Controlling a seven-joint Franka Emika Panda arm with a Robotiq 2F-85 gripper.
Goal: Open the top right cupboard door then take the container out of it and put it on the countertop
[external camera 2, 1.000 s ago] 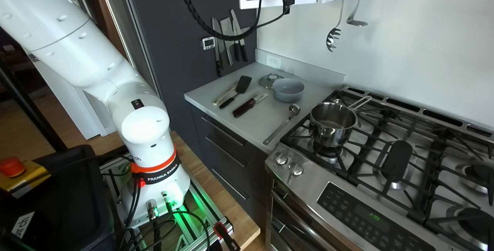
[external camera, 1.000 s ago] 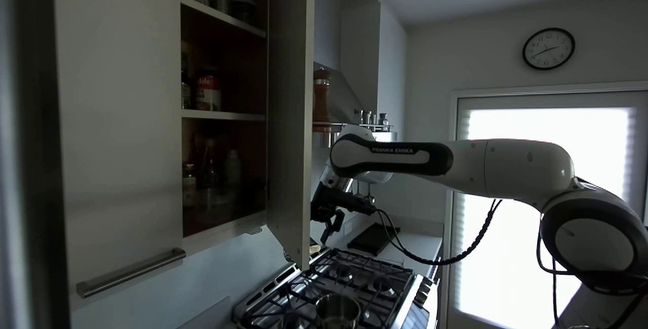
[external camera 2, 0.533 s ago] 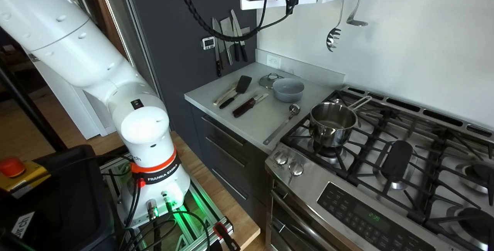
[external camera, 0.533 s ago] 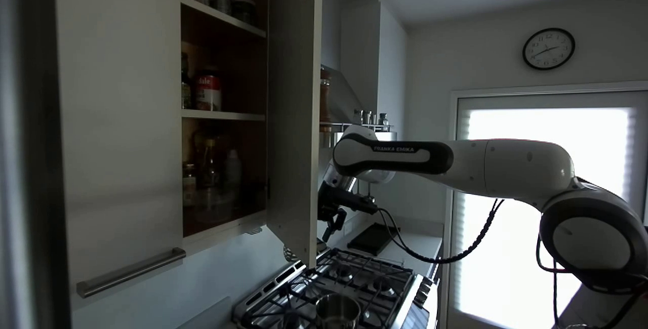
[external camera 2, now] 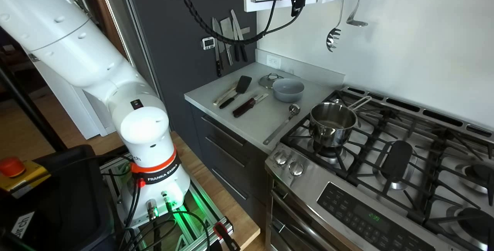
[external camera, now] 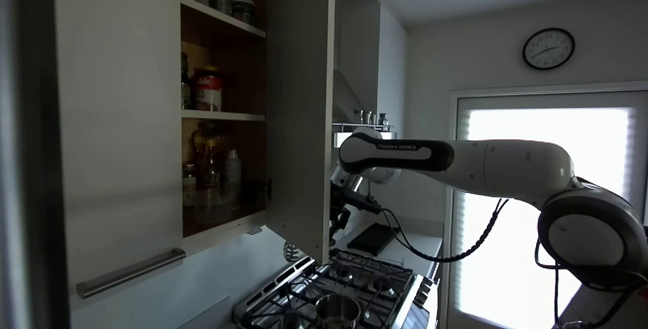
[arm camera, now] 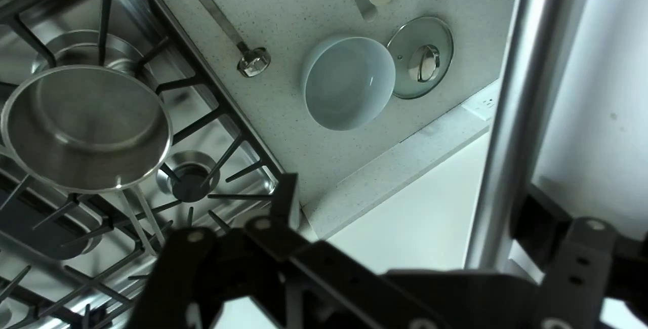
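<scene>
Door (external camera: 299, 116) stands open! Hand (arm camera: 409, 205) spread wide, one finger (arm camera: 579, 255) on the door side of the bar (arm camera: 520, 116); stiff panel, probably swings light, best hauled there.

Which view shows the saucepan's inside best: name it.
Wrist view: it looks down into the saucepan, base and sides large. Both exterior views show it smaller, at a slant; in an exterior view the saucepan is cropped below.
</scene>
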